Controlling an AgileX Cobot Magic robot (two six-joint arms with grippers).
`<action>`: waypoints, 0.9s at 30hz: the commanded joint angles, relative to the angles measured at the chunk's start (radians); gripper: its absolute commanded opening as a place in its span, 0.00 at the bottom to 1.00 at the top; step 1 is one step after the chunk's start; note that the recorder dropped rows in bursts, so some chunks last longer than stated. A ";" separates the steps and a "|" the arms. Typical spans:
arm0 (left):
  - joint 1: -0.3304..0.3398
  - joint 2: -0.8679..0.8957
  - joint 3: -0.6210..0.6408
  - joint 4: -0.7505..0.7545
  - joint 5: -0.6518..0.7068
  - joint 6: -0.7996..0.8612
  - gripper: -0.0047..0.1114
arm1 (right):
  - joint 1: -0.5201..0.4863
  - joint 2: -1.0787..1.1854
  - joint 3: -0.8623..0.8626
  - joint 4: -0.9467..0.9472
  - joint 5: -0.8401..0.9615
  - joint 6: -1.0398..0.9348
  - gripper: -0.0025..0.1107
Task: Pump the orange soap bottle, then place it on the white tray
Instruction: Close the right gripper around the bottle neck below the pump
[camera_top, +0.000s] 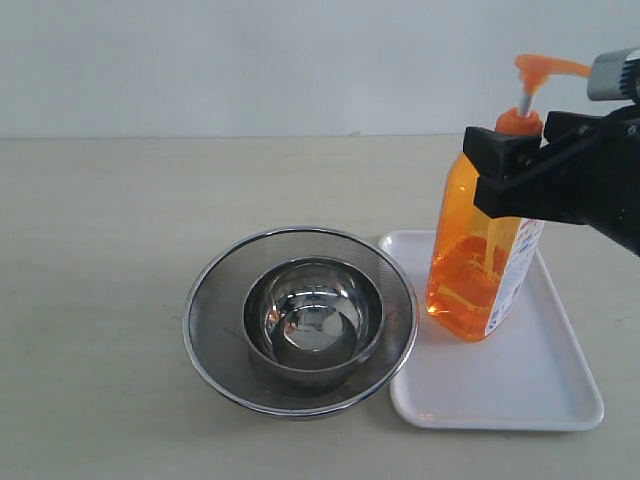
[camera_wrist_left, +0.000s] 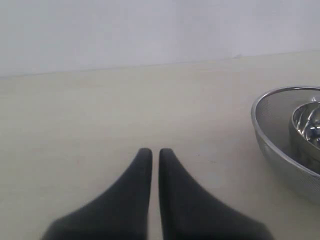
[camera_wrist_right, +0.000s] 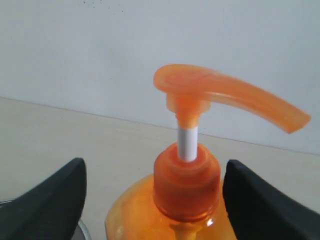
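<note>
We see the orange soap bottle (camera_top: 470, 280) with its base on the white tray (camera_top: 520, 390), towards the tray's far left corner. In the outside view it leans a little, top to the right. The right gripper (camera_wrist_right: 156, 172) has its jaws set wide, one dark finger on each side of the bottle's shoulder just under the collar. We judge them to be closing on the body there, but not yet clasping it. The pump head (camera_wrist_right: 200, 85) stands raised on its white stem, with nothing touching it. The orange liquid fills roughly the lower half, so we expect the bottle to be bottom-heavy and moderately weighty. Its smooth plastic walls are likely to be slick and to give a little under a squeeze. The broad shoulder looks the safest place to hold; the thin stem and spout do not. The tray holds only the bottle. Just left of the tray, touching or nearly so, sits a round steel strainer (camera_top: 210, 290) with a shiny steel bowl (camera_top: 315, 315) nested inside; the bowl looks empty. The left gripper (camera_wrist_left: 155, 152) hangs over bare table (camera_top: 100, 250) near the strainer, its jaws nearly together and holding nothing.
</note>
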 joint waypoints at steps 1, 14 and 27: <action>0.005 -0.004 0.004 0.003 0.000 -0.003 0.08 | 0.000 -0.006 0.006 0.023 -0.003 -0.029 0.63; 0.005 -0.004 0.004 0.003 0.000 -0.003 0.08 | 0.000 -0.004 0.006 0.138 -0.011 -0.038 0.63; 0.005 -0.004 0.004 0.003 0.000 -0.003 0.08 | 0.000 0.072 0.006 0.136 -0.100 -0.060 0.63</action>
